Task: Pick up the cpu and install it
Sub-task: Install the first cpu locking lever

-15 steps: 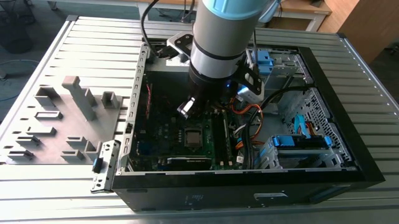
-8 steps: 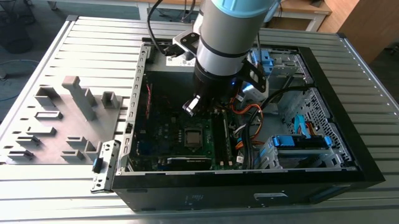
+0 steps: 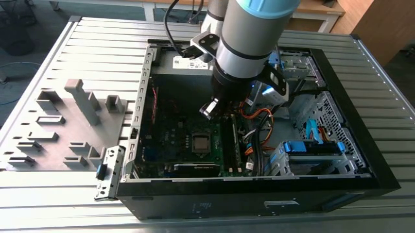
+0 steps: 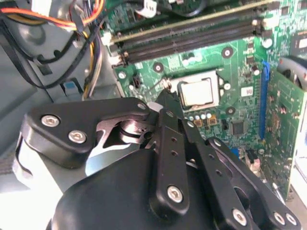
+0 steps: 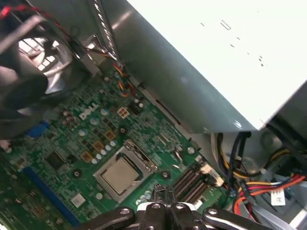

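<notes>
We see the small square silvery cpu (image 3: 201, 141) lying flat in its socket on the green motherboard (image 3: 170, 141); our black gripper (image 3: 216, 109) hovers at its one o'clock, fingers seemingly pressed together, pinching nothing.

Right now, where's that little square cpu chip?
The cpu sits in its silver-framed socket on the green motherboard inside the computer case, just beside the long memory slots in both wrist views.

The exterior view looks down from high up on my arm inside the open computer case (image 3: 363, 170). Both wrist views sit close above the motherboard (image 4: 240, 96) (past my tool (image 4: 165, 103)), sharing its socket (image 5: 122, 175).
</notes>
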Tool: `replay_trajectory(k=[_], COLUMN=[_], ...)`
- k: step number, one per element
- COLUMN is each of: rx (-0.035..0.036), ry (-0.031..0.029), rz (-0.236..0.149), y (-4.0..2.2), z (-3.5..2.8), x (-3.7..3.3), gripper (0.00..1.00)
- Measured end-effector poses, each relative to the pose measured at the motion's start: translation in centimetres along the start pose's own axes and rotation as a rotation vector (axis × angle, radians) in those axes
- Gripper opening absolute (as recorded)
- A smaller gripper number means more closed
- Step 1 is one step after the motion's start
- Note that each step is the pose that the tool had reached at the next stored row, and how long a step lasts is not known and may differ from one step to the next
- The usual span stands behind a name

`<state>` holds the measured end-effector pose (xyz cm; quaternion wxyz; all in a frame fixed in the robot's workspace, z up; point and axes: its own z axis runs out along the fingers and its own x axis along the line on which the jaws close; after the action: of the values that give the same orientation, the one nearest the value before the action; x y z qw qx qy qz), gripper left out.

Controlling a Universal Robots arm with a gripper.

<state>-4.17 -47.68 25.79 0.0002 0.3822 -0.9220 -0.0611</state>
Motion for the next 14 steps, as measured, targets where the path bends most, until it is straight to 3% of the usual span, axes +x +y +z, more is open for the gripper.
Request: replay_trajectory(k=[3,14], rx=[-0.0001,0.0], ry=[-0.0001,-0.0001], rz=[0.0,0.0], y=[-0.32,-0.1], z=[0.02,0.46], x=[-0.49,-1.64], gripper=[0.11,0.11])
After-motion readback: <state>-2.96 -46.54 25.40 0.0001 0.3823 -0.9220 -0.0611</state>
